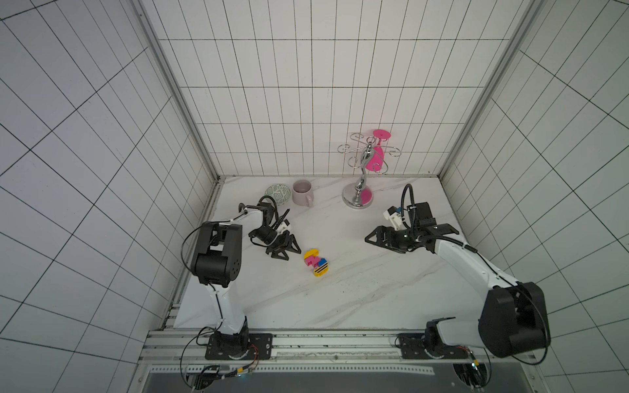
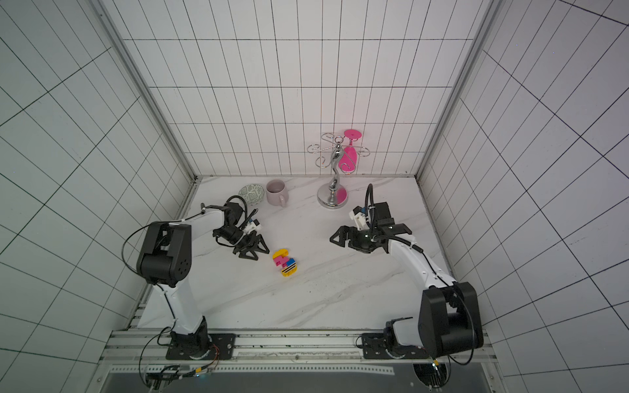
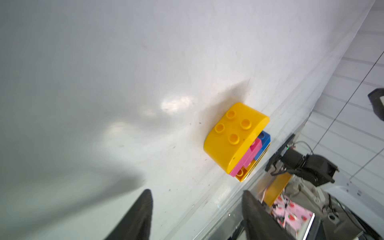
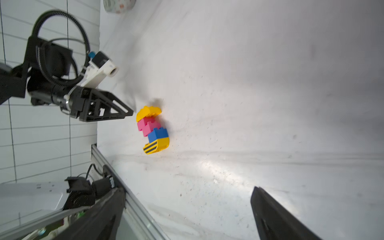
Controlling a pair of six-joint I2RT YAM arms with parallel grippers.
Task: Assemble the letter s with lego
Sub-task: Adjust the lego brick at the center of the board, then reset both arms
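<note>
Now the letter s [image 1: 316,262] lies flat on the worktop [image 1: 340,299], touched by neither arm. Our left gripper [image 1: 292,254], jaws apart and empty, sits just beside it. Our right gripper [image 1: 377,243] gapes empty, well apart. We judge a careless left swing could knock it apart.

Left arm [image 1: 227,308] bent at elbow; left gripper [image 3: 197,191] held low over table [image 1: 340,299], left of centre, jaws parted, nothing gripped. Right arm [image 1: 459,262] extended along right edge; right gripper [image 4: 189,190] spread wide, empty.
</note>
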